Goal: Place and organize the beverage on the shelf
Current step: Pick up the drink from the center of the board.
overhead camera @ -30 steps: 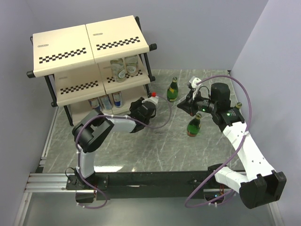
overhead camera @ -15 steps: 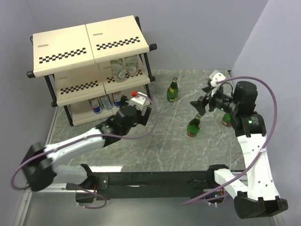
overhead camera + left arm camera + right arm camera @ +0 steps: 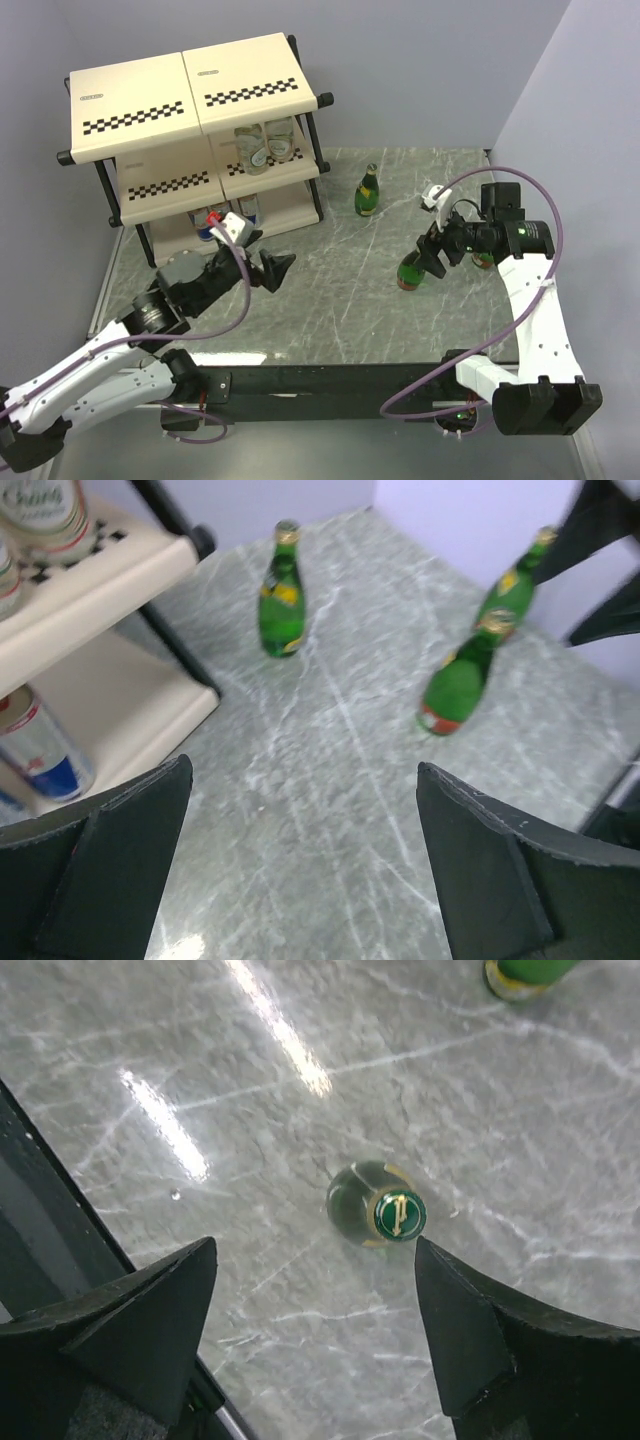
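The left arm reaches in from the lower left of the overhead view. Its forearm is stretched high over the grey marble-patterned tabletop [image 3: 340,310], and its black two-finger left gripper [image 3: 268,262] is spread wide and holds nothing. It hangs just in front of the lower right corner of the three-tier cream shelf with checkered strips and a black tube frame [image 3: 190,90].

The right arm rises along the right edge and bends inward. The black right gripper [image 3: 315,1250] points down at a slant, with its jaws apart on either side of a tall green glass bottle with a gold cap [image 3: 385,1210]. The jaws do not touch the bottle.

Bare tabletop lies between the two grippers. The lilac walls close in at the top and right, and a black rail [image 3: 330,385] bounds the bottom edge.

The capped bottle stands upright at centre right of the overhead view. A second green bottle [image 3: 368,192] stands upright, well apart from it, at upper centre near the shelf's right post. A third green bottle [image 3: 512,580] stands to the right of the first and is partly hidden by the right arm in the overhead view.

Two short clear bottles [image 3: 265,146] sit on the middle tier, right half. Slim blue-silver cans [image 3: 245,212] stand in a row on the bottom tier. The left wrist view shows one can clearly, and the overhead count is unclear.
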You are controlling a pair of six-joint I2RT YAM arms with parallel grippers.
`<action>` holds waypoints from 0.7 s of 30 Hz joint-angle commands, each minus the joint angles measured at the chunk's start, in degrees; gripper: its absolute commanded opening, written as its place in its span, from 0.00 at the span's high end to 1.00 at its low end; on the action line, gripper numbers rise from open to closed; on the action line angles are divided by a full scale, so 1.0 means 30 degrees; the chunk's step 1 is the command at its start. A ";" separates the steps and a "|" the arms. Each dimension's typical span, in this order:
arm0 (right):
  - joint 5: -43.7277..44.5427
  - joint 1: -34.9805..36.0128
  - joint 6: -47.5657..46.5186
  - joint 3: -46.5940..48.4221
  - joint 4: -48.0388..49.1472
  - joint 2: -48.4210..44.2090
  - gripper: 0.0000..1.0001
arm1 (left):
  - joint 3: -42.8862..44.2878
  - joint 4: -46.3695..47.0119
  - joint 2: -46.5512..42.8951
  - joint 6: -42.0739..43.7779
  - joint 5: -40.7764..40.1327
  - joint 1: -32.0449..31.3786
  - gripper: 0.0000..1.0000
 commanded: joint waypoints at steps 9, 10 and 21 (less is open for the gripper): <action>0.2409 0.0183 0.1129 -0.2091 0.3303 0.0309 0.17 | -0.0417 0.0584 -0.1749 -0.0022 0.3347 0.0067 0.00; 0.2292 0.0184 0.1100 -0.2178 0.3333 0.0484 0.17 | -0.0387 0.0525 -0.1632 -0.0051 0.3288 0.0039 0.00; 0.1999 0.0242 0.0747 -0.3994 0.5645 0.0222 0.19 | -0.0328 0.0320 -0.1075 -0.0080 0.3434 0.0039 0.00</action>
